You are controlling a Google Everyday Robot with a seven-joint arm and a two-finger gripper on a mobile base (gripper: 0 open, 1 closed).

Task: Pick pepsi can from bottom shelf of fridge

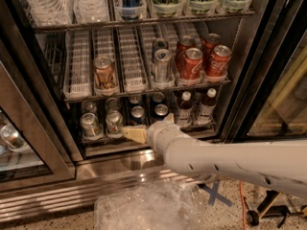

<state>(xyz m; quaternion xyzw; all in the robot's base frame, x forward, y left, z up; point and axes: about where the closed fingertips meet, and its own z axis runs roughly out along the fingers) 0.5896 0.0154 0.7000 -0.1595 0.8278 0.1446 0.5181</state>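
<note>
The fridge point(249, 56) stands open in the camera view. Its dim bottom shelf point(110, 139) holds a dark-blue pepsi can point(137, 115) with a silver top in a middle lane, and a second dark can point(160, 111) right of it. My gripper point(146, 124) reaches in on a white arm from the lower right and sits at the shelf's front rail, just below and in front of the pepsi can. It is open and holds nothing. One cream finger point(133, 134) points left under the can; the other is mostly hidden behind the wrist.
Two silver cans point(89, 124) stand at the left of the bottom shelf, two dark bottles point(184, 107) at the right. The brighter rack above holds red cola cans point(192, 63). A glass door point(29, 143) hangs open at left. A clear plastic bin point(144, 210) lies on the floor.
</note>
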